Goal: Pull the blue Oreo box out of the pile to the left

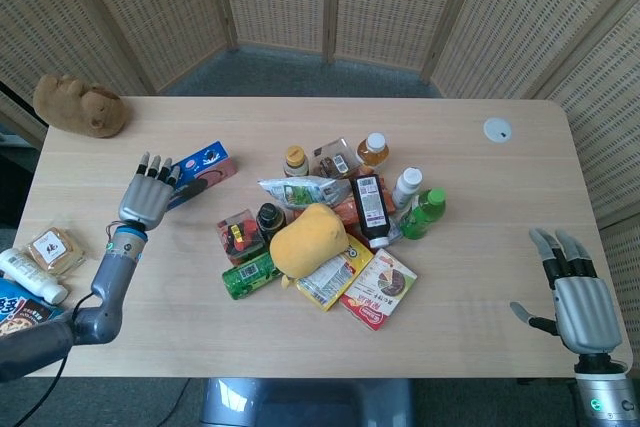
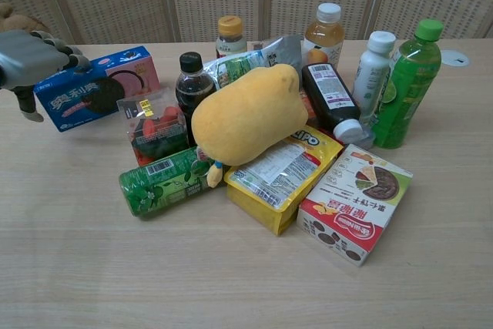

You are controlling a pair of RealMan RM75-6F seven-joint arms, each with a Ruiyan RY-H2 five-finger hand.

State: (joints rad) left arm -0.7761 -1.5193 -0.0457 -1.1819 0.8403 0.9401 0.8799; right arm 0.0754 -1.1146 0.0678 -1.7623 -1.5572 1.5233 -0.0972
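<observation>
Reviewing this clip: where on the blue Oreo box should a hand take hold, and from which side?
Probably its free left end, approached from the left. The blue Oreo box lies flat at the pile's left edge; its right end nears the strawberry pack, and the left hand is already at the left end.

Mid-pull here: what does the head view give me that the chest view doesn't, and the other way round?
Only the head view shows the right robot hand, open and idle at the table's near right corner, and the snack packets off the left edge. The chest view shows more clearly the side faces and printed labels of the pile, such as the red biscuit box. Both show the left robot hand on the blue Oreo box, the brown plush and the yellow plush.
</observation>
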